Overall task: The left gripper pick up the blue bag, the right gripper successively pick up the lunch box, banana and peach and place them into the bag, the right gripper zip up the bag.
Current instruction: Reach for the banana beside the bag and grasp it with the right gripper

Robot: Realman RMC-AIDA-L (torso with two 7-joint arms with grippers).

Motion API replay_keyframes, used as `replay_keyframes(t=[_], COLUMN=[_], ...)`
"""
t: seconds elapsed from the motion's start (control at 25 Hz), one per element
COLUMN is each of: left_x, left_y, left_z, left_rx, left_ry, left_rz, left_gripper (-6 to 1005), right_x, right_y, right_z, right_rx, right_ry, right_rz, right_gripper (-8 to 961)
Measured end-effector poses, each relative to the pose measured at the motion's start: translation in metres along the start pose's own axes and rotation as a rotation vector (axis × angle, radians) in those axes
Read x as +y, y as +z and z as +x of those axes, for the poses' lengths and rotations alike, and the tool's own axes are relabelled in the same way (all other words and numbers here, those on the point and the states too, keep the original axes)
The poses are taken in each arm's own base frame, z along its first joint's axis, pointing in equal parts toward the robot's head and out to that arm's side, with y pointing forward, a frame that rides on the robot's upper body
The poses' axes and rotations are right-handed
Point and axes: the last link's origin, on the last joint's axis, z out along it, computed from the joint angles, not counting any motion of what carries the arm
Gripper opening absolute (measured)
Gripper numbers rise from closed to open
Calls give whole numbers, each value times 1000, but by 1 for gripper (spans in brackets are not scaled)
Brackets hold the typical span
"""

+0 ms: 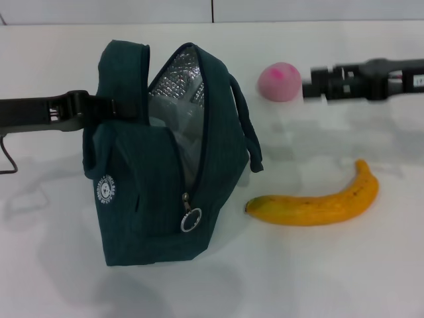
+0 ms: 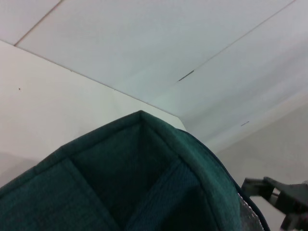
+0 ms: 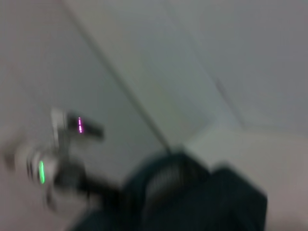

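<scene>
Head view first: the blue bag [image 1: 142,192] stands upright on the white bench [image 1: 331,278], left of middle, its mouth gaping so the silver foil lining [image 1: 173,79] shows. A ring zip pull [image 1: 191,219] hangs low on the near face, and a small round white logo [image 1: 106,190] sits on the side panel toward 9 o'clock. One padded loop handle [image 1: 248,126] droops down the bag's 3 o'clock side.

From 9 o'clock the left arm reaches in level, and the left pincer [image 1: 109,108] is clamped on the upper edge of the bag at a fold of the fabric. The left wrist view is filled low down by the teal fabric [image 2: 120,183] of that same bag, seen very close, with pale wall panels behind.

Inside the mouth something pale and translucent shows below the foil; I cannot tell what it is.

At about 1 o'clock from the bag, toward the far side of the bench, the pink peach [image 1: 279,81] sits with a darker blotch on its face. The right pincer [image 1: 311,83] comes in from 3 o'clock and its tip is well above the height of the peach; its fingers are spread.

The banana [image 1: 317,202] lies on the bench at 3 o'clock from the bag's base, just beside it but apart, curving up toward the far right, well clear of the peach.

The right wrist view is blurred: only a dark mass of the bag [image 3: 202,202] and the left arm can be made out.
</scene>
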Motion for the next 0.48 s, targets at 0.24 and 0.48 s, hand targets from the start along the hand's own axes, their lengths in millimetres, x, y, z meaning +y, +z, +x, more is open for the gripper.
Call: replay_keyframes(t=[0.24,0.48], left_x=[0,1], left_y=[1,2], left_z=[-1,-2], left_rx=[5,17], left_ry=[-5,-13], left_rz=[-9,-27], left_gripper=[29,29], right_x=[11,37], right_y=[10,41], right_z=[-25,-48], right_rx=[333,688], right_ry=[-197,-410], right_rz=[-3,80], right_gripper=[749,747])
